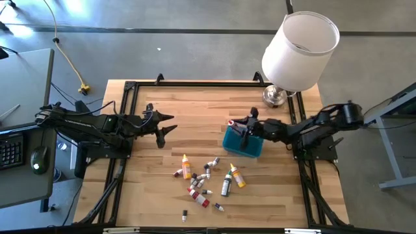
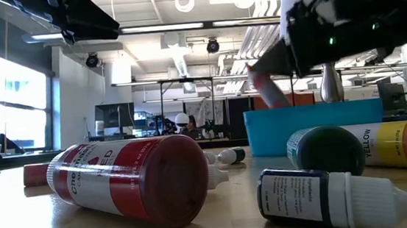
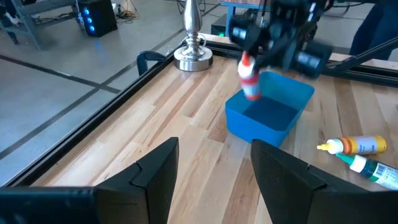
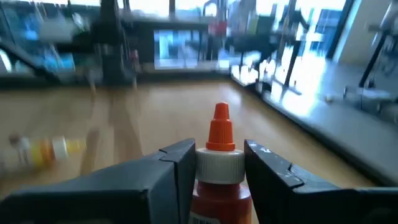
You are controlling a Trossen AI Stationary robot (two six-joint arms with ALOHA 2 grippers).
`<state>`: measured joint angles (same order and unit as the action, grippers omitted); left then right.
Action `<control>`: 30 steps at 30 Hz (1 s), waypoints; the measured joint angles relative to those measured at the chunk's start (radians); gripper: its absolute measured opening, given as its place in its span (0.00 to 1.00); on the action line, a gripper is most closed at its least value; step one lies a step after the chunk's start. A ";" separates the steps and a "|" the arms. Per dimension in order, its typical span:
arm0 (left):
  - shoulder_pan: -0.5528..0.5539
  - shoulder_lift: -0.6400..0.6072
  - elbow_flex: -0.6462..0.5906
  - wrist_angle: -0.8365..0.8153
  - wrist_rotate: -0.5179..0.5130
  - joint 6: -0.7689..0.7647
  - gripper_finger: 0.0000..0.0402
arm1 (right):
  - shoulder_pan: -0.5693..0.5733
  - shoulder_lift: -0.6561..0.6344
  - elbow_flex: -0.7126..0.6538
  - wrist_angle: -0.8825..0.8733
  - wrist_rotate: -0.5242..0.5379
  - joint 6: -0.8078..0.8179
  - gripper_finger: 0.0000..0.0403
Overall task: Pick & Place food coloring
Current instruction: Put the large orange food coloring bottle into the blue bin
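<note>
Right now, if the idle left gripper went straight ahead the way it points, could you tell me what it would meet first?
Probably the teal rectangular plastic bin, where the right gripper holds a red dropper bottle; the left gripper sees bare wood before that, though depth is uncertain.

scattered dropper bottles [image 1: 203,179], one red [image 4: 217,177] gripped

Robotics lab or workshop, open-plan. Wooden worktop [image 1: 195,97] in a black metal frame, set on a bare concrete floor [image 1: 162,39]. Desk at left edge of the high view with keyboard [image 1: 10,151] and mouse [image 1: 39,158]; yellow cable [image 1: 65,52] trailing across the floor, upper left. Low view: exposed ceiling ducts [image 2: 184,57], large windows [image 2: 11,105] at left, monitors [image 2: 115,118] on far benches, a person [image 2: 182,122] seated mid-frame.
</note>
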<state>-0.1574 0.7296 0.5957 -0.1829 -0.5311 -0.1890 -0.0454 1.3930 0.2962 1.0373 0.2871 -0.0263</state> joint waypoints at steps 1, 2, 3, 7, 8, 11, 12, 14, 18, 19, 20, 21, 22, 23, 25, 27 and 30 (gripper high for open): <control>0.000 0.000 0.000 0.000 0.001 0.000 0.49 | 0.004 -0.029 0.000 0.003 -0.001 -0.002 0.28; 0.000 0.000 0.000 0.000 0.001 0.000 0.49 | 0.010 -0.051 0.000 0.006 -0.005 -0.002 0.28; 0.000 0.000 0.000 0.000 0.001 0.000 0.49 | 0.017 -0.068 0.000 0.005 -0.005 -0.004 0.28; 0.000 0.000 0.000 -0.001 0.001 0.000 0.49 | 0.051 -0.089 -0.023 0.046 0.024 -0.052 0.28; 0.000 0.000 0.000 -0.001 0.001 0.000 0.49 | 0.063 -0.089 -0.048 0.094 0.045 -0.064 0.28; 0.000 0.000 0.000 -0.001 0.001 0.000 0.49 | 0.100 -0.064 -0.165 0.354 0.102 -0.086 0.28; 0.000 0.000 0.000 -0.002 0.001 0.000 0.49 | 0.109 -0.047 -0.211 0.459 0.106 -0.090 0.28; 0.000 0.000 0.000 -0.002 0.001 0.000 0.49 | 0.121 -0.025 -0.262 0.527 0.113 -0.058 0.28; 0.000 0.000 0.000 0.001 -0.001 0.002 0.49 | 0.120 0.029 -0.269 0.501 0.162 0.049 0.28; 0.000 0.000 0.000 0.000 -0.003 0.002 0.49 | 0.120 0.048 -0.261 0.501 0.159 0.027 0.28; 0.000 0.000 0.000 0.003 -0.006 0.002 0.49 | 0.120 0.064 -0.248 0.501 0.158 -0.005 0.29; 0.000 0.000 0.000 0.007 -0.006 0.001 0.49 | 0.117 0.081 -0.237 0.505 0.158 -0.038 0.29; 0.000 0.000 0.000 0.005 -0.006 0.000 0.49 | 0.110 0.096 -0.229 0.512 0.162 -0.063 0.29; 0.000 0.000 0.000 0.004 -0.006 0.000 0.49 | 0.101 0.110 -0.224 0.515 0.167 -0.079 0.29; 0.000 0.005 0.000 0.006 -0.001 -0.001 0.49 | 0.072 0.139 -0.210 0.526 0.135 -0.082 0.29; 0.000 0.006 0.000 0.005 -0.002 -0.001 0.49 | 0.041 0.165 -0.195 0.528 0.053 -0.059 0.29; 0.000 0.006 0.000 0.006 -0.005 -0.002 0.49 | 0.006 0.214 -0.158 0.525 -0.048 -0.026 0.29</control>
<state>-0.1574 0.7361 0.5953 -0.1764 -0.5365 -0.1913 -0.0395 1.6070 0.1379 1.5627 0.2391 -0.0523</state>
